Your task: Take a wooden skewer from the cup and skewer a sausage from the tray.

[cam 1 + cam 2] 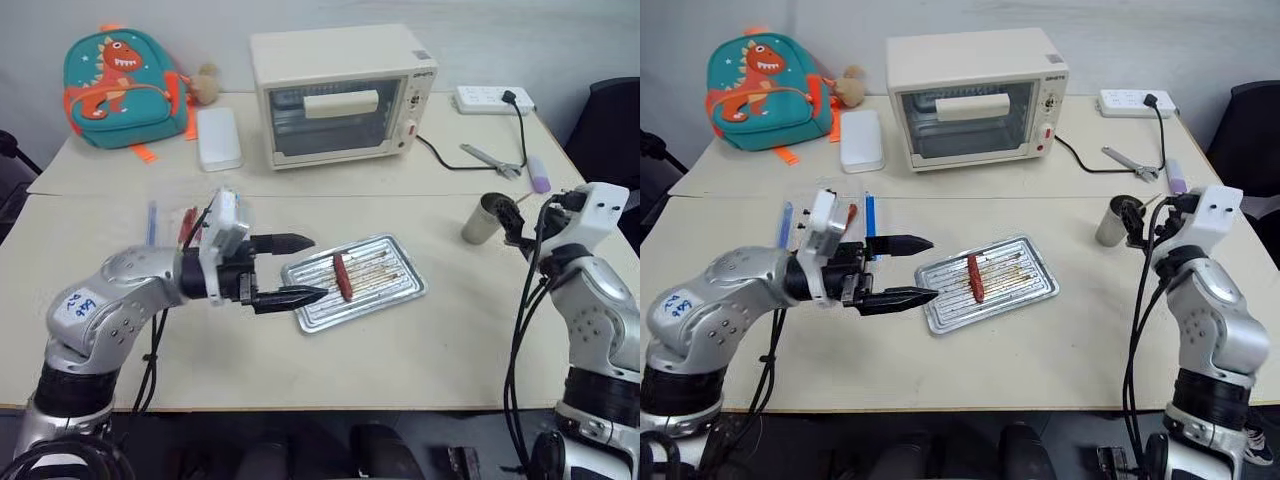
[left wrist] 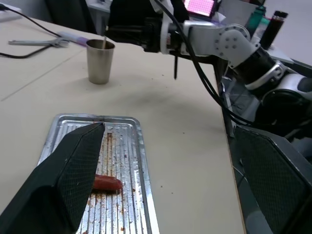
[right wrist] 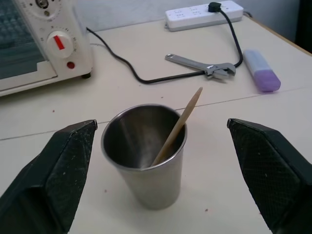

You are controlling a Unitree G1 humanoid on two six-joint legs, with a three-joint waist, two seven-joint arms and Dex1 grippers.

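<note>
**Both Grippers Empty as Skewer Waits in Cup**

The left gripper (image 1: 300, 268) hangs level above the table's (image 1: 400, 350) pale top, its two black fingers spread wide and holding nothing, their tips just beside the near end of the tray (image 1: 395, 285). The ridged silver tray lies at an angle near the table's centre, streaked with brown grease, and a single dark-red sausage (image 1: 343, 277) lies across its ridges. On the robot's right, the right gripper (image 3: 161, 161) faces the cup (image 3: 145, 156), its fingers wide apart on either side of the steel cup without touching it. One wooden skewer (image 3: 178, 126) leans inside the cup, its tip rising above the rim. Behind stand a cream toaster oven (image 1: 340, 95), a wrench (image 3: 201, 65) and a power strip (image 3: 204, 14).
</note>
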